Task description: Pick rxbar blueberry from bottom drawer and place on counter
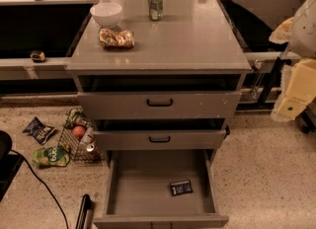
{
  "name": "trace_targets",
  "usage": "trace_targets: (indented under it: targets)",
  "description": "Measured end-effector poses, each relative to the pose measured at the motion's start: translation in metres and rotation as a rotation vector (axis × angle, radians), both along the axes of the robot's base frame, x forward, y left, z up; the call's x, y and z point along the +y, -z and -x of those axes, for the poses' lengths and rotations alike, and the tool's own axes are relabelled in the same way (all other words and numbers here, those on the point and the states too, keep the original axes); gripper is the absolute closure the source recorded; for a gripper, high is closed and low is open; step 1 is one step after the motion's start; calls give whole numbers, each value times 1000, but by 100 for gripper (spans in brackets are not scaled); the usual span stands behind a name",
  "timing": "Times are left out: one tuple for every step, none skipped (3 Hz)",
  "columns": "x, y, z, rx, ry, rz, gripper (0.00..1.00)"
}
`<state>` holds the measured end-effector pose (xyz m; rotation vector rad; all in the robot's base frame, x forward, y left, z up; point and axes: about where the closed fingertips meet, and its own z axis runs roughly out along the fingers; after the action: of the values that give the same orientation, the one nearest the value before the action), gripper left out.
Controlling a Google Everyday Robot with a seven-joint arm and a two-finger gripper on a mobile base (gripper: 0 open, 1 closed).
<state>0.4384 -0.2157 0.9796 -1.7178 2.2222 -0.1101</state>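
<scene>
The rxbar blueberry (181, 187), a small dark bar with pale print, lies flat on the floor of the open bottom drawer (148, 183), toward its front right. The counter (168, 40) is the grey top of the cabinet above. My gripper (290, 103) hangs at the right edge of the view, beside the cabinet at a height above the counter. It is well above and to the right of the bar and holds nothing that I can see.
On the counter stand a white bowl (106, 13), a green can (155, 3) and a crinkly golden-brown snack bag (116, 38). The two upper drawers (159, 103) stand slightly open. A wire basket (78, 141) and snack bags (39, 130) lie on the floor to the left.
</scene>
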Motion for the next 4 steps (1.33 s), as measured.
trace_targets:
  targets:
    - [0, 0, 0, 0, 0, 0, 0]
    - [11, 24, -4, 10, -39, -54, 0]
    - [36, 87, -10, 39, -130, -184, 0]
    - [68, 156, -13, 54, -206, -313, 0]
